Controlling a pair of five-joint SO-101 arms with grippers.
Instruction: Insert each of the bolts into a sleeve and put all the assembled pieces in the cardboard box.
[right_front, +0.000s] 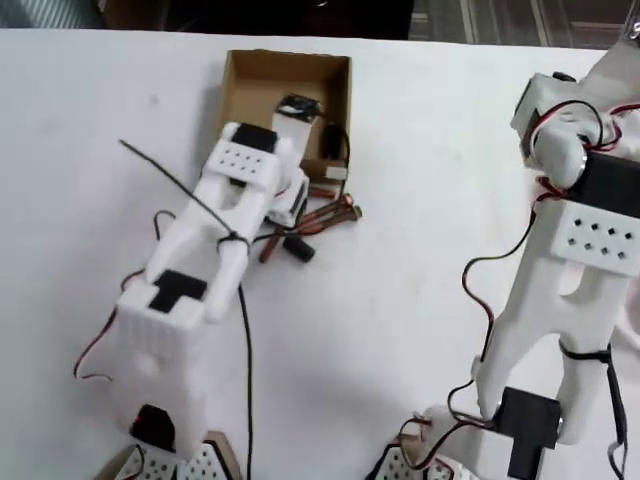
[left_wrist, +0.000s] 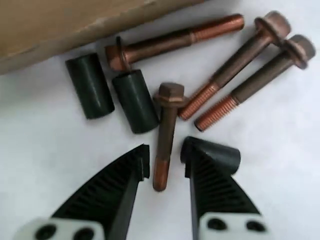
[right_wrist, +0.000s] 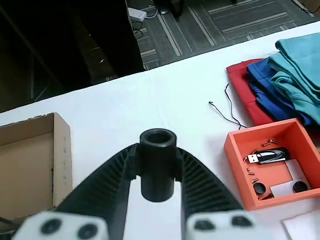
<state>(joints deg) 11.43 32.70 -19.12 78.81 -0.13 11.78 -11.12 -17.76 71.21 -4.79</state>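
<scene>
Bolt (left_wrist: 166, 130) lying inside the wide-open left gripper (left_wrist: 165, 152), right gripper (right_wrist: 157, 159) clamped on a black sleeve (right_wrist: 158, 172)

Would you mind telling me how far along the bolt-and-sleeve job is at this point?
Done: nothing assembled shows; loose bolts and two sleeves lie separate on the table. In hand: the right gripper holds a sleeve upright, and the left gripper is open around a bolt. Left: every insertion, then boxing in the cardboard box.
</scene>
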